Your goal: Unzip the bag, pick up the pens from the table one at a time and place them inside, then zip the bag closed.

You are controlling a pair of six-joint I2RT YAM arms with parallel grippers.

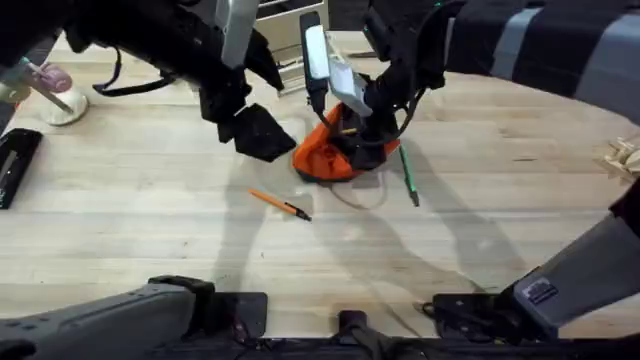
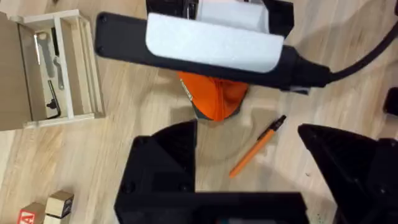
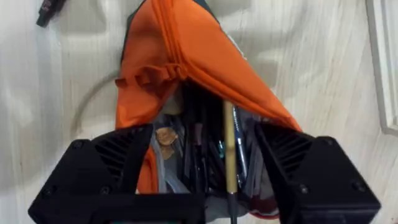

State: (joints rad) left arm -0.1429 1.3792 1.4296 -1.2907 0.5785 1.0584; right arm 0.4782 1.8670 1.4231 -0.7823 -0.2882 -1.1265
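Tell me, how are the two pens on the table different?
The orange pen lies in front of the bag, out in the open; the green pen lies to its right, close beside it. The orange pen has a black tip, and the green pen has a dark tip too. Both are slim and lie flat on the table, not yet in the bag.

the large light wooden plank tabletop (image 1: 150,190) is evenly and brightly lit; soft shadows are cast beneath the arms, whose near parts are rendered dark and blurred.
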